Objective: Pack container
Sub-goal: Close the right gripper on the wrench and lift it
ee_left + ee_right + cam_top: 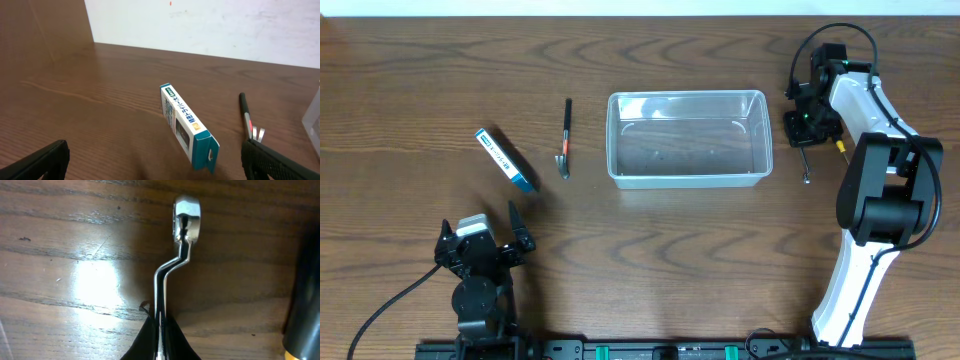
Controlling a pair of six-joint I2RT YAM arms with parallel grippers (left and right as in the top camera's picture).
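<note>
The clear plastic container (686, 180) sits in the middle of the table with nothing in it. To its right, my right gripper (805, 130) points down at the table. In the right wrist view it (160, 330) is shut on the thin shank of a shiny offset ring wrench (186, 215), which lies on the wood (806, 168). My left gripper (480, 250) rests near the front left edge, open, with nothing between its black fingers (280, 162). Ahead of it lie a blue-and-white box (187, 125) and a slim black tool (246, 117).
The blue-and-white box (506, 160) and the black tool (566, 135) with metal tips lie left of the container. A dark-handled tool with a yellow band (302, 290) lies just right of the wrench. The right arm's white body (865, 200) stands along the right side.
</note>
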